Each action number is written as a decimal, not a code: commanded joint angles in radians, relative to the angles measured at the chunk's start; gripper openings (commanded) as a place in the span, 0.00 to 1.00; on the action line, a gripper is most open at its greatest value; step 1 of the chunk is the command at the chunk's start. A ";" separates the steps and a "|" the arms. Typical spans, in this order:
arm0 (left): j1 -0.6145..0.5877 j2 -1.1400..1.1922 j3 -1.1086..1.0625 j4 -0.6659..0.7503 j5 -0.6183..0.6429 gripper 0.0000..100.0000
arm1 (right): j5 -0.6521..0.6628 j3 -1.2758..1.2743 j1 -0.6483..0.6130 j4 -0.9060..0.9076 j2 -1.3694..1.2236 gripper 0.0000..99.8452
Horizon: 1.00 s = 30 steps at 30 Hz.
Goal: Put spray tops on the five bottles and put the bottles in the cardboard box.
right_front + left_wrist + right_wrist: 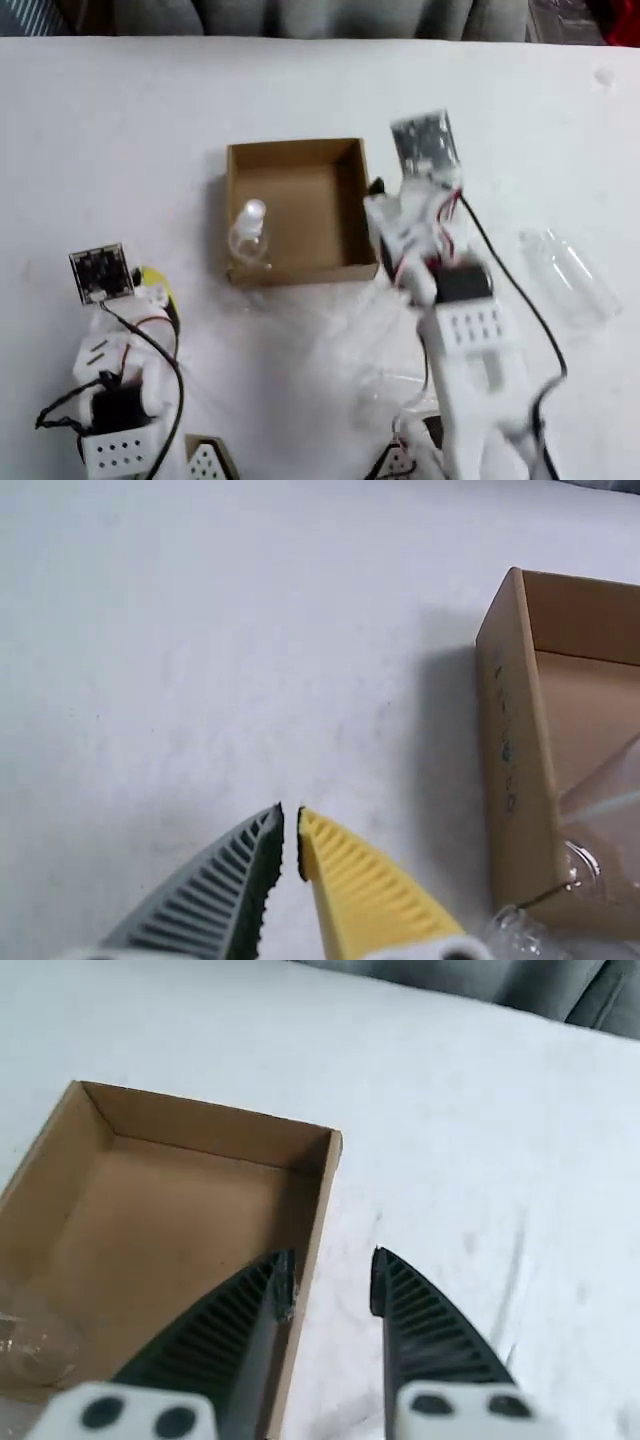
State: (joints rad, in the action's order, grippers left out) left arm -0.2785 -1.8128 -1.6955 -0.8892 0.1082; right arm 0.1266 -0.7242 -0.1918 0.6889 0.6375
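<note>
Nearest the arm bases, the left gripper [290,830] hangs over the white table [150,110]. Its grey and yellow fingers are pressed almost together, with only a slit between the toothed tips, and they hold nothing. The open brown cardboard box [512,780] sits off to one side of it, near but apart.

A little farther out, a second clear plastic bottle [568,275] lies on its side on the table, well apart from the box and from both grippers. I can make out no top on it. Fetching it looks like the step in hand, and the right arm is the closer one. It should rise clear of the box wall first, then come down across the bottle's body rather than along it. It should also close gently, since a round, thin-walled bottle will likely roll or squirm out.

Inside the box, against its near wall, is a clear plastic bottle with a pale top [248,235]. It is upright.

Farthest, the right gripper [330,1270] has its black fingers spread and empty. The box's side wall shows in the gap between them, one tip over the box's inside and the other over the table
</note>
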 commanded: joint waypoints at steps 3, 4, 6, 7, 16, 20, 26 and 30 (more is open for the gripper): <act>-0.010 -0.016 0.003 -0.003 -0.009 0.02 | 0.015 0.238 0.036 0.002 -0.259 0.10; -0.010 -0.016 0.003 -0.003 -0.009 0.02 | 0.015 0.269 0.038 0.005 -0.295 0.10; -0.010 -0.016 0.003 -0.003 -0.009 0.02 | 0.015 0.324 0.038 0.007 -0.367 0.10; -0.010 -0.016 0.003 -0.003 -0.009 0.02 | 0.015 0.347 0.033 0.007 -0.403 0.10; -0.010 -0.016 0.003 -0.003 -0.011 0.02 | 0.015 0.548 0.002 0.001 -0.688 0.10; -0.010 -0.016 0.003 -0.003 -0.011 0.02 | 0.015 0.635 -0.012 0.002 -0.771 0.10; -0.010 -0.016 0.003 -0.003 -0.011 0.02 | 0.015 0.712 -0.028 0.007 -0.866 0.10; -0.010 -0.016 0.003 -0.003 -0.011 0.02 | 0.015 0.735 -0.024 0.001 -0.923 0.10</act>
State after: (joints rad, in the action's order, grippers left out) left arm -0.2785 -1.8128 -1.6955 -0.8892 0.1082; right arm 0.1266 -0.0506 -0.2133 0.6889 -0.2800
